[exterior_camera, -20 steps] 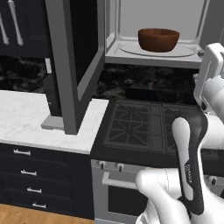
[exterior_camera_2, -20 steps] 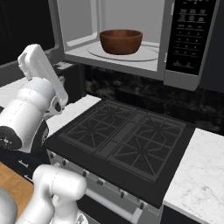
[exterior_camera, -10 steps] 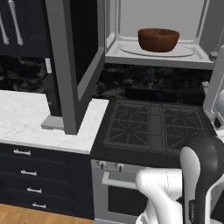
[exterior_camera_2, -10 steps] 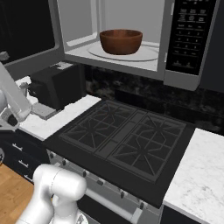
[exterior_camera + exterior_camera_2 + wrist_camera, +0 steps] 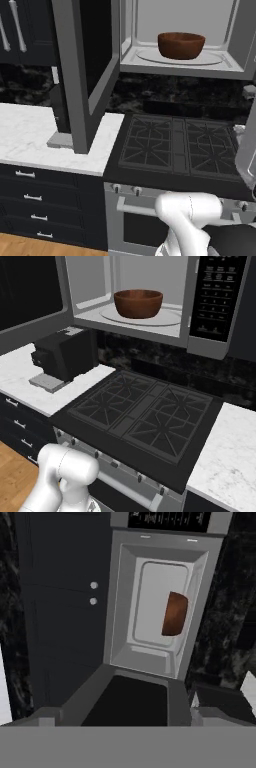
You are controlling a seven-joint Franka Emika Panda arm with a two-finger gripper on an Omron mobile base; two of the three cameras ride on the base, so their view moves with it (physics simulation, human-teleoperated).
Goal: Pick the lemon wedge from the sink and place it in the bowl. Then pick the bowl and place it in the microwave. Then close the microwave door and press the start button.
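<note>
The reddish-brown bowl (image 5: 181,45) (image 5: 138,302) stands on the round turntable inside the microwave (image 5: 145,22) (image 5: 205,343). The microwave door (image 5: 75,75) (image 5: 27,331) stands wide open, swung out to the left over the counter. The hand view is rolled on its side. It looks into the microwave (image 5: 150,567) past the door (image 5: 132,702), with the bowl (image 5: 174,614) seen edge-on. My gripper's fingers hold nothing, and the jaws are spread wide. The lemon wedge is hidden and the sink is out of view.
A black gas stove (image 5: 175,145) (image 5: 145,411) lies below the microwave. A black coffee machine (image 5: 65,356) sits on the white marble counter (image 5: 30,135) beneath the open door. Dark drawers (image 5: 30,200) run below the counter. My white arm (image 5: 192,215) (image 5: 65,471) rises at the lower edge.
My arm's upper links have swung partly out of the left base view, to the right, and fully out of the right base view, to the left. Bowl and door have not moved.
</note>
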